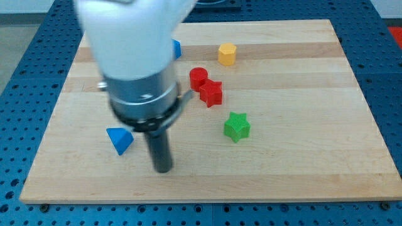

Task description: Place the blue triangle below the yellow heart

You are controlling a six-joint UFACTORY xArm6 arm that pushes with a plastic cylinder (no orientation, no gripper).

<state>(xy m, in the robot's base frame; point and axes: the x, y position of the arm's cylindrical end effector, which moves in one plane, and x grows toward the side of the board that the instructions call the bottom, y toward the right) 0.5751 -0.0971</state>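
Note:
The blue triangle (119,139) lies at the lower left of the wooden board (301,169). My tip (162,169) is down on the board just to the right of it and slightly lower, a small gap apart. No yellow heart shows. The only yellow block in view (227,54) looks like a hexagon and sits near the view's top, right of centre. The arm's body (135,63) hides much of the board's upper left.
A second blue block (176,49) peeks out from behind the arm near the top. A red round block (198,77) touches a red star (211,93) at the centre. A green star (237,126) lies below them.

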